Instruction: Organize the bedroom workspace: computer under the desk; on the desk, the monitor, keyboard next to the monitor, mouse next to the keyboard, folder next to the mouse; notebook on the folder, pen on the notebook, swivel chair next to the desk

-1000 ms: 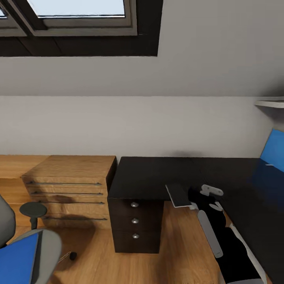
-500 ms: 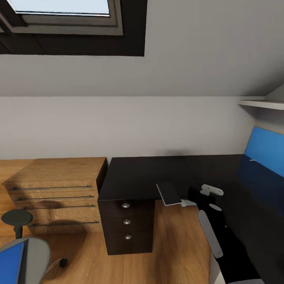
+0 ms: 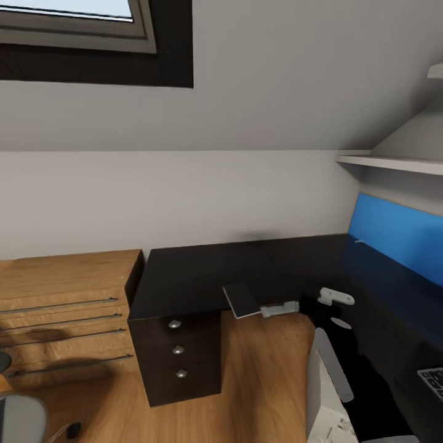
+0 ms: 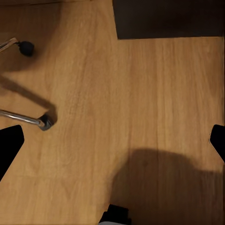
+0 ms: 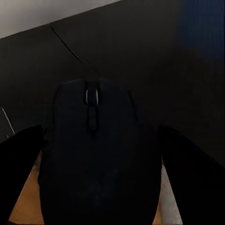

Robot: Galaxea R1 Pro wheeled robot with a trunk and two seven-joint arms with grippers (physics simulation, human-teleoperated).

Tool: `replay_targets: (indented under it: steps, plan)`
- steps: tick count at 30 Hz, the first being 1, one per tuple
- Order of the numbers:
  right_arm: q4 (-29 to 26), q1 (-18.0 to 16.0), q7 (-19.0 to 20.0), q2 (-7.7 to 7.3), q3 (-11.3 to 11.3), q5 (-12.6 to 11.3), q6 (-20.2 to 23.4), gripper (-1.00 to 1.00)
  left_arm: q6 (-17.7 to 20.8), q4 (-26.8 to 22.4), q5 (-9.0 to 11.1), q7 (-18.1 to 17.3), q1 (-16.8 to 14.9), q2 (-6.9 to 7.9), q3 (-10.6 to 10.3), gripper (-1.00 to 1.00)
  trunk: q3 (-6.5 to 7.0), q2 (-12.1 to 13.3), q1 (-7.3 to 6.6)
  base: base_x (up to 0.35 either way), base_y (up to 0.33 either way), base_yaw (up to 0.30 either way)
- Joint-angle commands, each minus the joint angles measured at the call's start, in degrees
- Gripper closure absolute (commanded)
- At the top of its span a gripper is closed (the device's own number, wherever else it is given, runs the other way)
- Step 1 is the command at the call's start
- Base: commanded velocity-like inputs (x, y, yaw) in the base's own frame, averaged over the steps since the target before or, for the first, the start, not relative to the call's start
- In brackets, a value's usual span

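Observation:
The black mouse [image 5: 93, 140] sits between the two dark fingers of my right gripper [image 5: 99, 136], which is shut on it above the glossy black desk [image 3: 203, 271], near the desk's inner edge. In the head view my right arm [image 3: 344, 375] reaches in from the lower right. A corner of the grey keyboard [image 3: 434, 380] lies on the desk at the far right. My left gripper [image 4: 112, 140] hangs open over the wood floor beside the swivel chair's chrome legs [image 4: 21, 118]. The chair's grey edge [image 3: 21, 418] is at lower left. Folder and monitor are out of view.
A light wooden dresser [image 3: 61, 295] stands left of the desk's black drawer unit [image 3: 177, 351]. The dark grey notebook, beside a pale piece, juts over the desk's inner edge. A blue back panel [image 3: 397, 240] and a white shelf [image 3: 394, 163] are at right.
The head camera has turned to the right, so the room slid left. The chair seat with the blue folder left the picture, and the keyboard corner came in. My right arm keeps its pose.

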Motion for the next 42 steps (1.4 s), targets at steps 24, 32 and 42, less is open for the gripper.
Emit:
replay_targets:
  steps: [24,32,42]
  plan:
    - [23.7,-3.1,0.1,-11.22,-4.7,0.5,-10.9,1.0,-1.1,-0.1,0.6,0.3,0.0,0.06,-0.3,-1.0,-0.05,0.0,0.0,0.019,0.0,-0.262]
    - [25.5,-3.2,0.1,-11.13,-3.1,4.9,-12.7,1.0,-1.1,-0.1,0.6,0.3,0.0,0.05,-0.3,-1.0,-0.05,0.0,0.0,0.215,0.0,-0.013]
    - [27.6,-3.3,0.2,-11.14,-1.5,5.5,-14.4,1.0,-1.1,-0.1,0.6,0.4,0.0,0.0,-0.3,-1.0,-0.05,0.0,0.0,0.264,-0.041,0.0]
